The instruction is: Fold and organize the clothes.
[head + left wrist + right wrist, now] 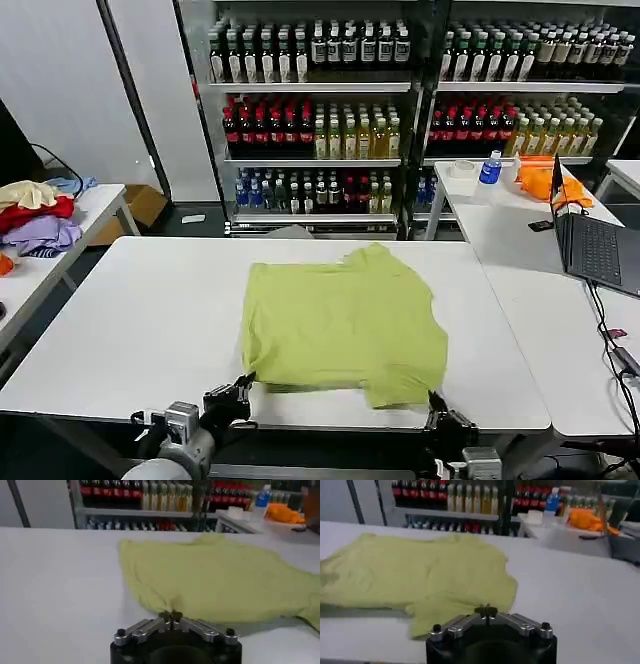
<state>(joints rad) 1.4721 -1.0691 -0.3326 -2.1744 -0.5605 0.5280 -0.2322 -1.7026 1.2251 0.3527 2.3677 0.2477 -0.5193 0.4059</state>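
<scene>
A lime short-sleeved T-shirt [340, 325] lies spread out in the middle of the white table [130, 320], its near hem close to the front edge. My left gripper [243, 384] is at the shirt's near left corner. In the left wrist view the gripper [170, 615] is shut, and the T-shirt [210, 575] puckers into its tips. My right gripper [433, 398] is at the near right corner. In the right wrist view it [485, 611] is shut on the edge of the T-shirt [420, 570].
A heap of red, purple and cream garments [35, 215] sits on a side table at the left. On the right table are a laptop [600, 250], an orange cloth [545, 180] and a blue bottle [490, 168]. Shelves of bottles [320, 130] stand behind.
</scene>
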